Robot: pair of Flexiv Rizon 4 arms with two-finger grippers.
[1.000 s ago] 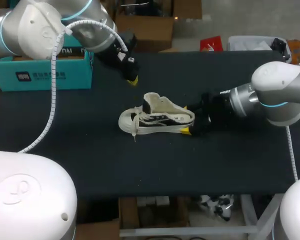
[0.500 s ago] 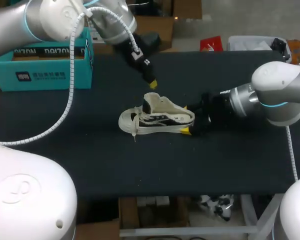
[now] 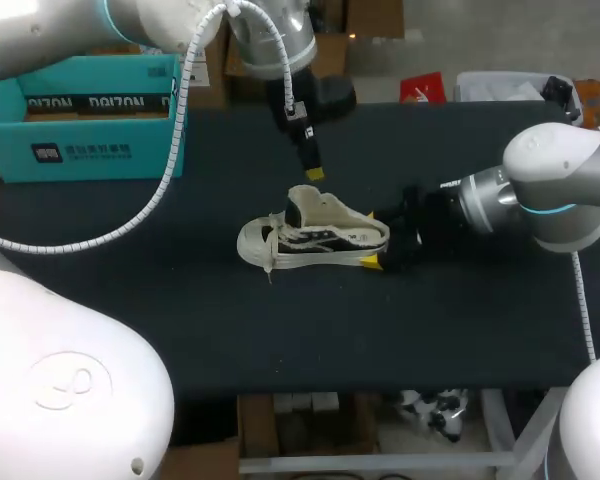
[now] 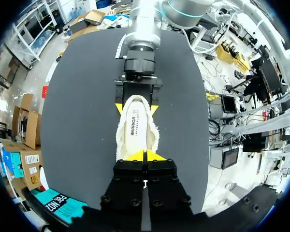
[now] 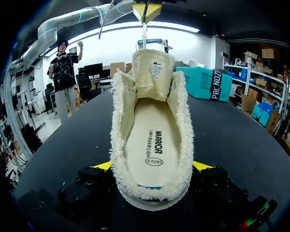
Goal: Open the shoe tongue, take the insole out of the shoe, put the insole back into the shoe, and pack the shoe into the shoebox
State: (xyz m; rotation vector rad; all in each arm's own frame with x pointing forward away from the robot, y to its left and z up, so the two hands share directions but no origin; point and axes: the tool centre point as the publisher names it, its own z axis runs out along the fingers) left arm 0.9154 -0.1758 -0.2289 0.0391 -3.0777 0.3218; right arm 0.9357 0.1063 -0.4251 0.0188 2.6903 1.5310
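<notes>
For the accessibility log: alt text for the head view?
A cream fleece-lined canvas shoe with black side panels sits on the black table, its heel clamped by the right hand; the left hand, shut, hovers above its tongue. A teal cardboard shoebox sits at the far left.

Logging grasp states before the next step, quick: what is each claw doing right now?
Left claw: closed, holding nothing.
Right claw: closed on the heel of the shoe.

Dark print marks the insole (image 5: 152,140) and white lettering the teal shoebox (image 3: 100,125) side.
</notes>
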